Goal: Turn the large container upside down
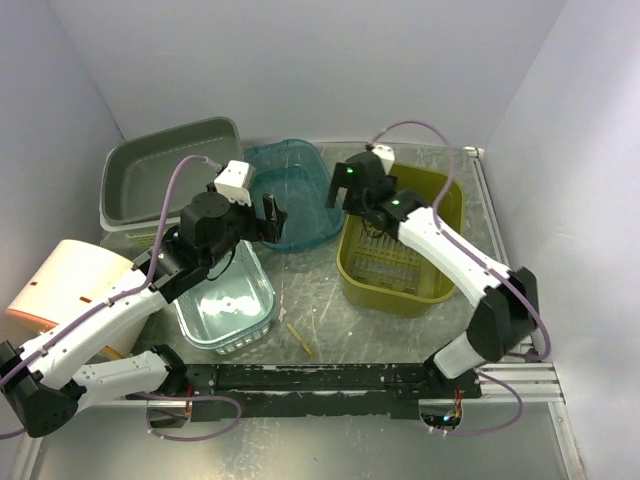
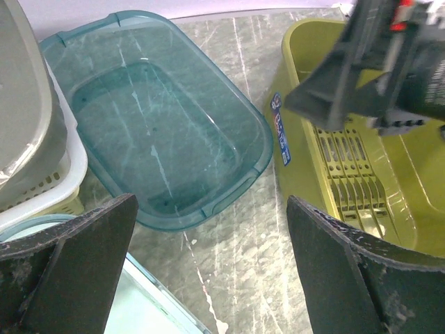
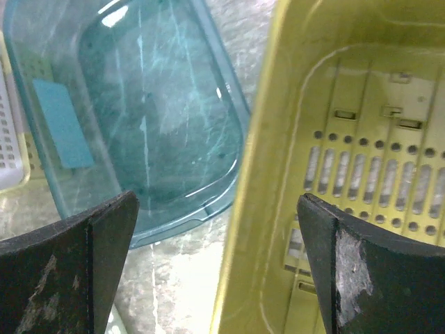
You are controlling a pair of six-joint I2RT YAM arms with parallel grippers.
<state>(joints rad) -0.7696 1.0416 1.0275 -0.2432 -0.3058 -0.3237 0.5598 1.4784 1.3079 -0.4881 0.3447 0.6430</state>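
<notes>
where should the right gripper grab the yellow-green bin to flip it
Probably take the yellow-green bin by its thin upright long wall beside the teal tub, pinching the rim from above: it is open-topped, and the open right gripper hangs over that wall.

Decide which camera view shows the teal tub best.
The left wrist view: the teal tub appears nearly whole, opening up, rim and floor clear. From the top camera the left gripper overlaps the tub; the right wrist view crops it.
</notes>
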